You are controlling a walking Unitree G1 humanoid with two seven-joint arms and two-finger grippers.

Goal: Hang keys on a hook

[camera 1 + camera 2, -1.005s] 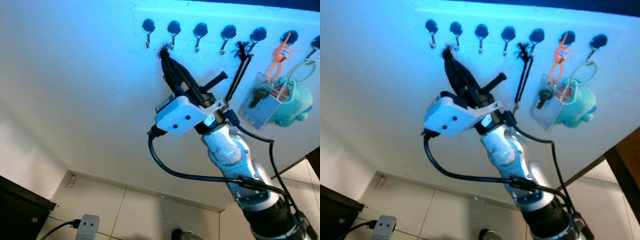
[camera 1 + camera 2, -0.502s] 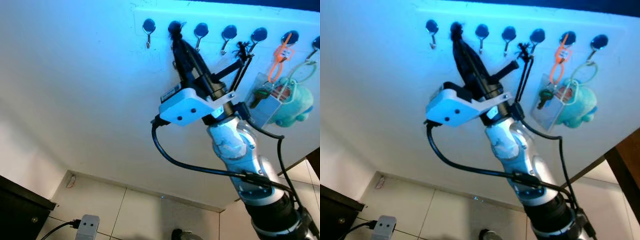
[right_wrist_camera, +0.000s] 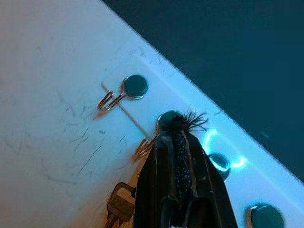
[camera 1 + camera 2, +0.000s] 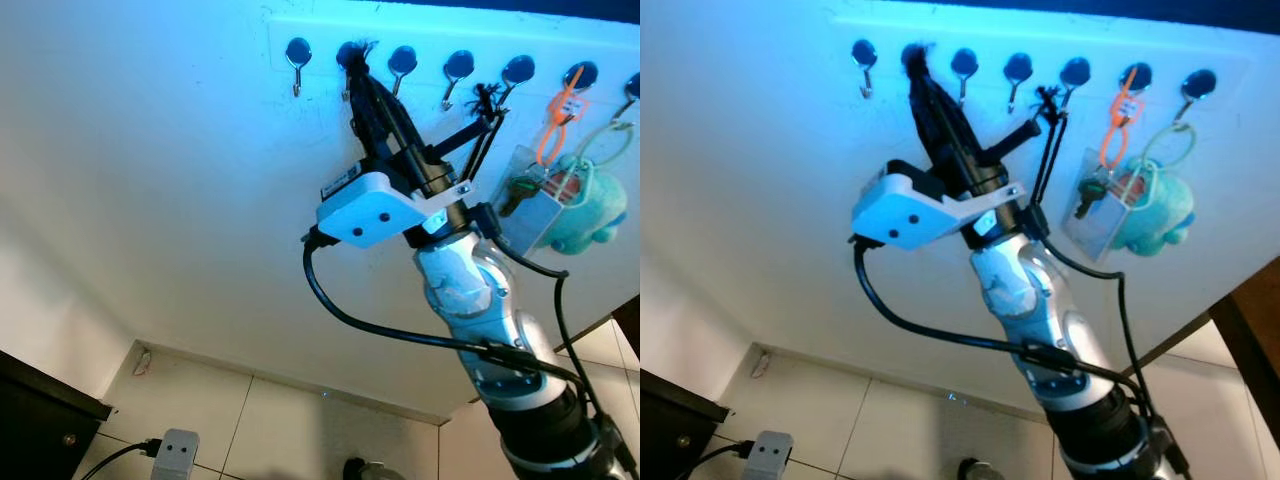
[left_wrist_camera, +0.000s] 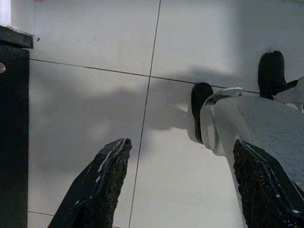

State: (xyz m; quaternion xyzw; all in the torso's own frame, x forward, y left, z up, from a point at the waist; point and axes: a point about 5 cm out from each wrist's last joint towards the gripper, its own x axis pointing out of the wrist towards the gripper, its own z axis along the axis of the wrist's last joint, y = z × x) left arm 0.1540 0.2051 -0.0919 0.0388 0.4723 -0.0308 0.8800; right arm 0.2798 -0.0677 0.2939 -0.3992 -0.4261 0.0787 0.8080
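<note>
White wall [image 4: 150, 180] under blue light carries a row of hooks [image 4: 296, 58] near its top. My right claw [image 4: 357, 62] is pinched shut on a black cord [image 3: 179, 142] at the second hook [image 3: 148, 145]; a brass key [image 3: 117, 207] dangles below, probably on that cord. Left claw [image 5: 178, 183] hangs open above floor tiles [image 5: 95, 57].

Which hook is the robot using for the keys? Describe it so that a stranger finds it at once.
On the white wall runs a row of hooks with dark round heads. The target hook is second from the robot's left. Unlike its bare neighbours, the right pincer presses a black cord against it, with a key dangling below.
</note>
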